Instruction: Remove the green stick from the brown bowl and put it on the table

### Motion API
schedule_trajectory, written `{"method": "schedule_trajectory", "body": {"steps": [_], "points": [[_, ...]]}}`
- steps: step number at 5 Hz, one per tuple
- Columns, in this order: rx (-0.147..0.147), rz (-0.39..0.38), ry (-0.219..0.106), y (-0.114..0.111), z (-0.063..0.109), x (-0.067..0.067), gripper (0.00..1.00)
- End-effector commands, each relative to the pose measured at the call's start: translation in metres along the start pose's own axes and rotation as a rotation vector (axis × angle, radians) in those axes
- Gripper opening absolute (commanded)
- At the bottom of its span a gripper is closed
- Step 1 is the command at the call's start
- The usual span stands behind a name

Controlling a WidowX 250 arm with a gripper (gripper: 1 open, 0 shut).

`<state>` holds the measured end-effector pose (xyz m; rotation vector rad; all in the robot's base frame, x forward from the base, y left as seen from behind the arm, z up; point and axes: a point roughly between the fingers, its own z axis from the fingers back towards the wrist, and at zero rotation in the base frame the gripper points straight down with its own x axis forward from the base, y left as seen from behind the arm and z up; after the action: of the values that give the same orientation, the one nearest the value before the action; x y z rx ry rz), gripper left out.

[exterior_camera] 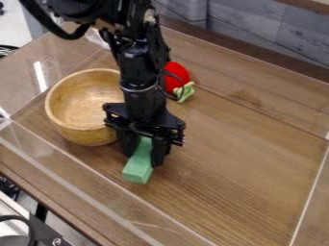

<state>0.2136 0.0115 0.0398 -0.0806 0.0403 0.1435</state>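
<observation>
In the single camera view, the gripper (144, 151) points straight down just to the right of the brown bowl (83, 106), its jaws closed on the upper end of the green stick (139, 165). The stick is out of the bowl and hangs tilted, its lower end at or just above the surface (244, 163); contact cannot be confirmed from this angle. A red strawberry toy (176, 76) lies behind the arm, apart from the drop spot.

The step in hand appears to be the set-down. To do it well, lower gently until the stick's bottom end bears on the wood, then open the jaws fully so it tips flat away from the bowl's wall. Lift straight up afterwards, so the fingers do not drag the stick back toward the bowl.
</observation>
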Motion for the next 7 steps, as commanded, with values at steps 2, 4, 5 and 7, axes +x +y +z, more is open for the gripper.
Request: {"method": "schedule_trajectory", "body": {"steps": [2, 4, 5, 7], "points": [[-0.012, -0.029, -0.016, 0.0, -0.006, 0.0, 0.0], [-0.025, -0.045, -0.016, -0.002, -0.013, -0.003, 1.0], [-0.031, -0.052, -0.02, -0.003, -0.016, -0.005, 1.0], [-0.048, -0.063, -0.04, -0.008, -0.016, -0.006, 1.0]]}}
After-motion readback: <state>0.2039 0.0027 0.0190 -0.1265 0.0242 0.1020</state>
